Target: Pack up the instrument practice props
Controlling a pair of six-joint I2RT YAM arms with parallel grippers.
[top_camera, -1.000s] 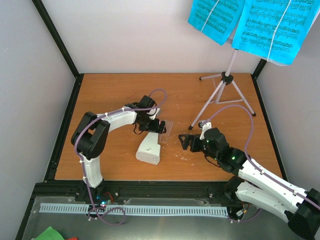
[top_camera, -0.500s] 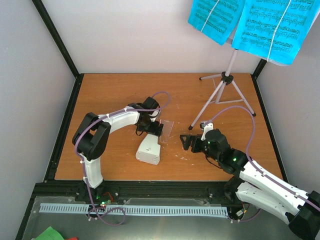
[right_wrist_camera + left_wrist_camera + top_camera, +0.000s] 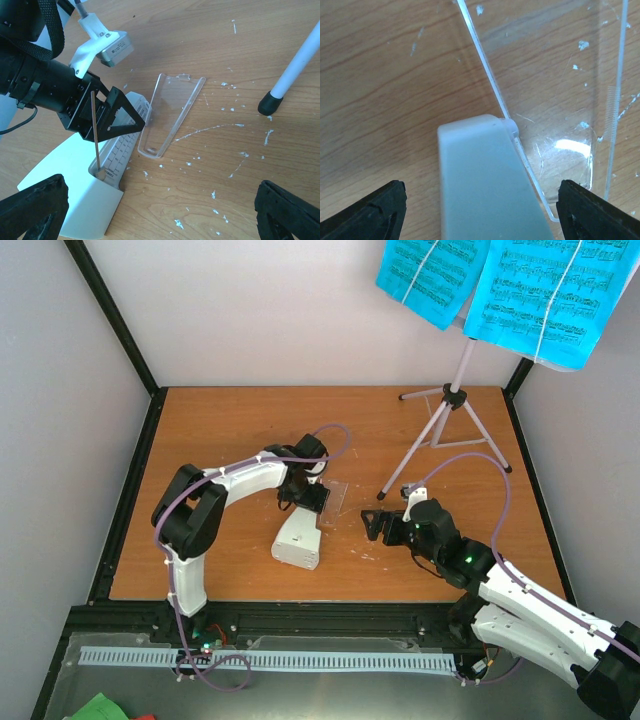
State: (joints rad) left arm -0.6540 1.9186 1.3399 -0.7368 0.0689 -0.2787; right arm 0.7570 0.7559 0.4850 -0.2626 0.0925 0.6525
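Beyond the right gripper (image 3: pixel 372 524), on its far side: music stand (image 3: pixel 447 400) upright on its tripod, cyan pages (image 3: pixel 540 295) on the tray. This gripper's fingers are spread and hold nothing. Below the left gripper (image 3: pixel 308 498): white metronome (image 3: pixel 298 537) on its side, narrow end between the spread fingers, contact unclear. Clear cover (image 3: pixel 170 112) lies flat between both grippers.

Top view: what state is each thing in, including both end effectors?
Metronome: lying down, uncovered.
Clear cover: off, flat beside the metronome.
Music stand: upright, legs spread.
Sheet-music pages: up on the stand.
Left end effector: open, astride the metronome.
Right end effector: open, empty.
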